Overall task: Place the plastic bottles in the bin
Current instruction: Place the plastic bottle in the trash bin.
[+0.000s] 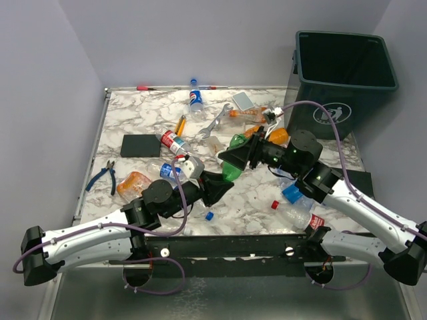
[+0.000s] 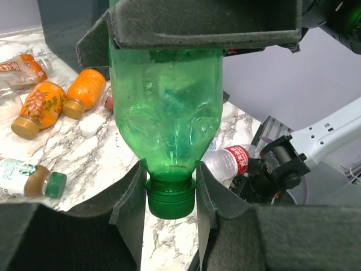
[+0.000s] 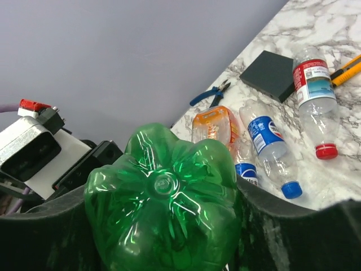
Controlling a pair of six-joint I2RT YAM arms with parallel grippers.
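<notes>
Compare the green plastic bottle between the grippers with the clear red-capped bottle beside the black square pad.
The green plastic bottle is tinted, green-capped; the clear red-capped bottle is colourless. The green one is held between the left gripper and right gripper; the clear one lies on the marble table. No label shows on the green one; the clear one's is red and blue. Both are capped.

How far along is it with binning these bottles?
Done: unclear, the bin is too dark inside to see. In hand: a green bottle, left hand at its neck, right hand around its body. Left: many bottles lie on the table.
</notes>
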